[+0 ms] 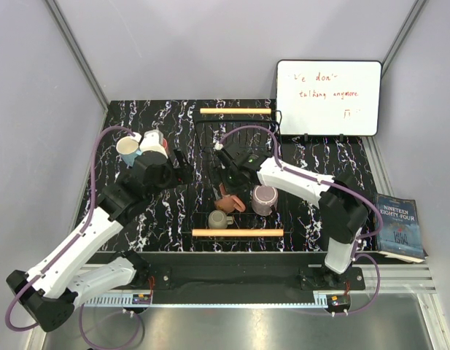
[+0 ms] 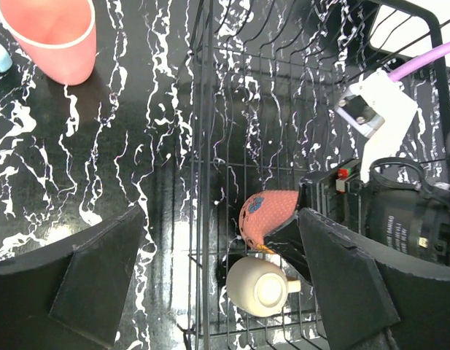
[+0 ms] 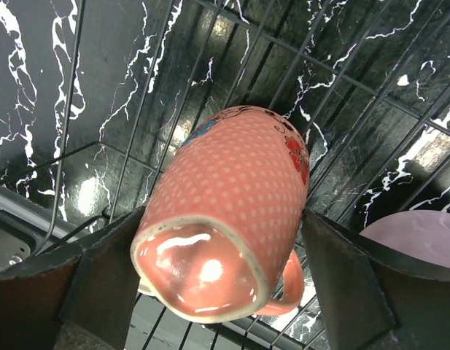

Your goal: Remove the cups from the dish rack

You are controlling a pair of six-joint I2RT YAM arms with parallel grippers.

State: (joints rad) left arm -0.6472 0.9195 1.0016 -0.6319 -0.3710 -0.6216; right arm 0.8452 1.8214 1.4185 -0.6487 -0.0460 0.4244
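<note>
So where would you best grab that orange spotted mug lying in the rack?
Grip the orange mug across its body, from above, a finger on each flank. It lies on its side in the dish rack with its handle low, so the flanks are free; the right hand is about to grip it so.

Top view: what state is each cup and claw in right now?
blue cup: on table, outside rack.
pink cup: on table, outside rack.
orange cup: in rack, tilted, not yet gripped.
mauve cup: in rack, free.
olive cup: in rack, free.
left gripper: open, empty.
right gripper: closing on orange cup.
</note>
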